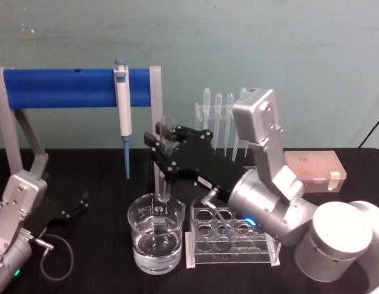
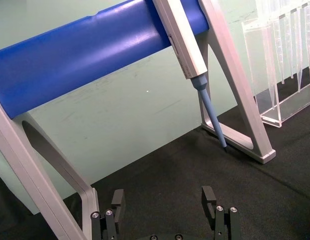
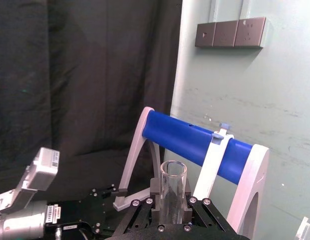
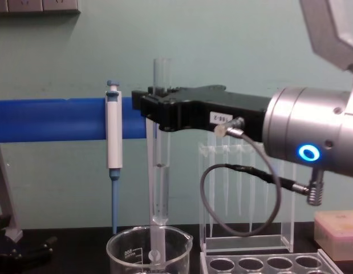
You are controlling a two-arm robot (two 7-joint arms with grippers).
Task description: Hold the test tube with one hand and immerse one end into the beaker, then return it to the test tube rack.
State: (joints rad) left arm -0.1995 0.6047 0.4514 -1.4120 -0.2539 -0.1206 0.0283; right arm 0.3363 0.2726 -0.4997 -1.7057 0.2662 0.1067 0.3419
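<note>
The test tube (image 1: 164, 160) hangs upright over the beaker (image 1: 140, 215), with my right gripper (image 1: 163, 144) shut on its upper part. In the chest view the test tube (image 4: 160, 171) runs down from the right gripper (image 4: 159, 108) to just above the rim of the beaker (image 4: 122, 249). Its rounded end is not yet inside the glass. It does not touch the clear liquid lower down. The right wrist view shows the test tube's open rim (image 3: 173, 170) between the black fingers (image 3: 155, 189). My left gripper (image 1: 82, 202) rests open at the far left of the table, its fingers (image 2: 117, 200) apart.
A clear acrylic rack (image 1: 195, 252) stands just right of the beaker. A blue-and-white pipettor (image 1: 122, 92) hangs on the blue bar stand (image 1: 60, 87) behind. Thin pipettes (image 1: 218, 104) stand at the back, and a pink box (image 1: 311, 168) lies at the right.
</note>
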